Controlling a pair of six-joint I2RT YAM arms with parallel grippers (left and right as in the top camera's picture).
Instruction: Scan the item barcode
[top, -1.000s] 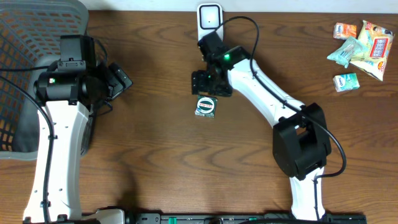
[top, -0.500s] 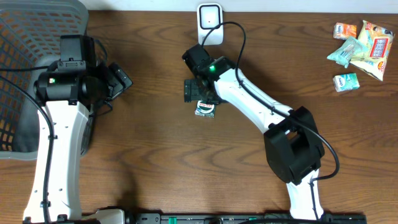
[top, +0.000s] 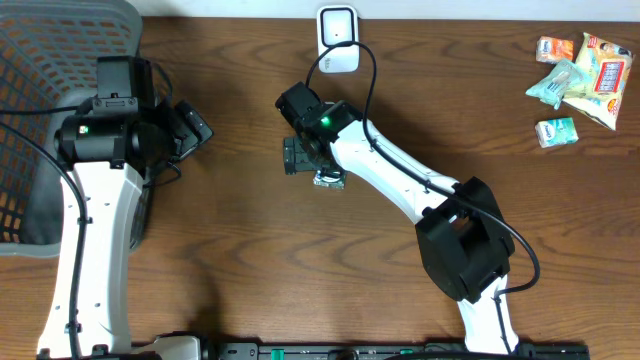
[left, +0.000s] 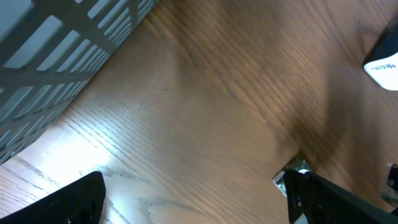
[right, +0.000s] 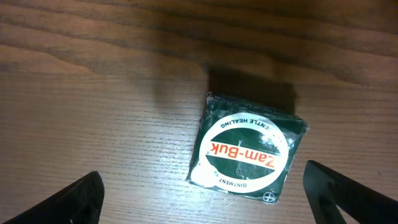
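Green and white, the Zam-Buk packet (right: 249, 152) lies flat on the wooden desk (top: 230, 250) with its round label facing up. It sits a little in front of the white scanner (top: 338, 28) at the desk's far edge, near it but clearly apart. The right end effector (top: 298, 157) hangs over the packet with its jaws spread wide. In the right wrist view the two fingers stand at the bottom corners, well clear of the packet on either side, so nothing is gripped. No barcode shows on the upper face, and it may be on the underside or an edge, which cannot be told from here. The left end effector (top: 192, 127) is also wide and empty, hovering beside the grey basket (top: 40, 120) on the left. The pictures give no sign of whether a scan has registered. Judged from how things lie, the item is neither held nor presented to the scanner, so the core of the task looks open. What remains is to close on the packet, lift it, and turn the coded face toward the scanner. A cluster of other packets (top: 580, 70) sits at the far right corner, well apart.
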